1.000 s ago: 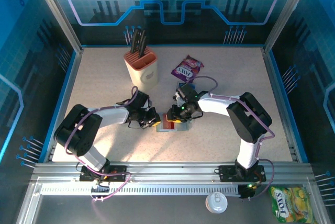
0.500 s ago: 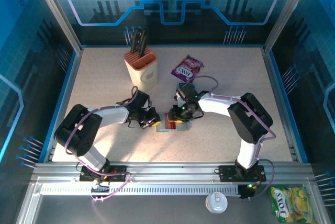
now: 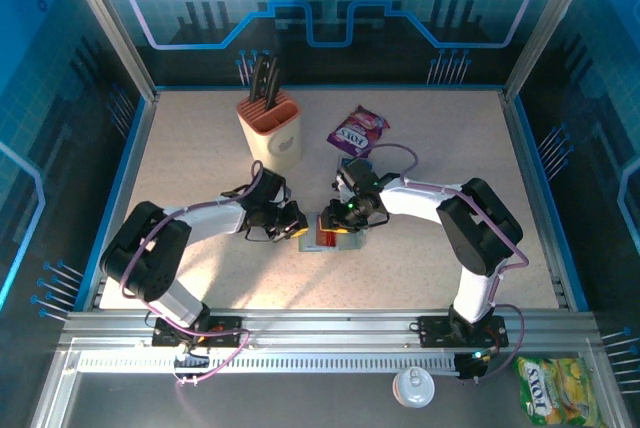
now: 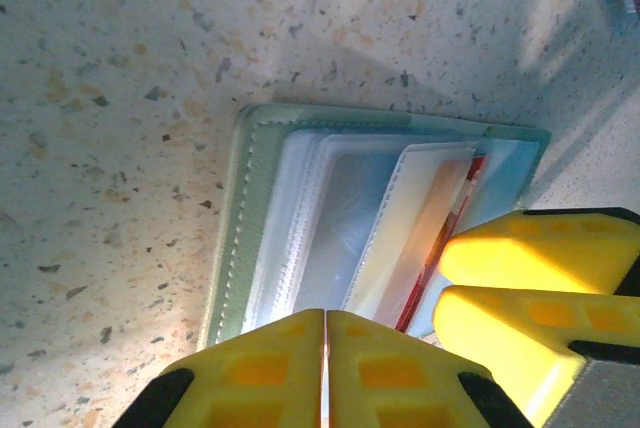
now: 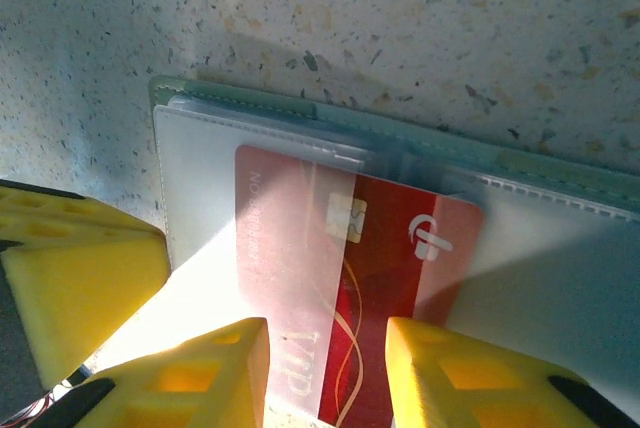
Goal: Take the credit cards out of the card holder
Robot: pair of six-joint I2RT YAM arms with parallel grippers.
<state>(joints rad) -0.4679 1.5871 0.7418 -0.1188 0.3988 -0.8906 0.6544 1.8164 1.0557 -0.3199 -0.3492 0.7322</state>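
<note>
Top: card holder (image 3: 350,242) lay on the worktop (image 3: 420,148), between left tool (image 3: 297,231) and right tool (image 3: 333,231). Left wrist: left tool was closed, empty, at holder's edge. Right wrist: right tool was held part-open astride red card (image 5: 350,268), its long axis pointed toward the tool; right arm judged nearer.

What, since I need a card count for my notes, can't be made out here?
- Top external: the card holder is too small, covered by the left gripper and right gripper; count unreadable.
- Left wrist: cards overlap behind clear sleeves; yellow fingers hide the holder's near edge.
- Right wrist: the red card is cut off below by the frame; finger contact unclear.
</note>
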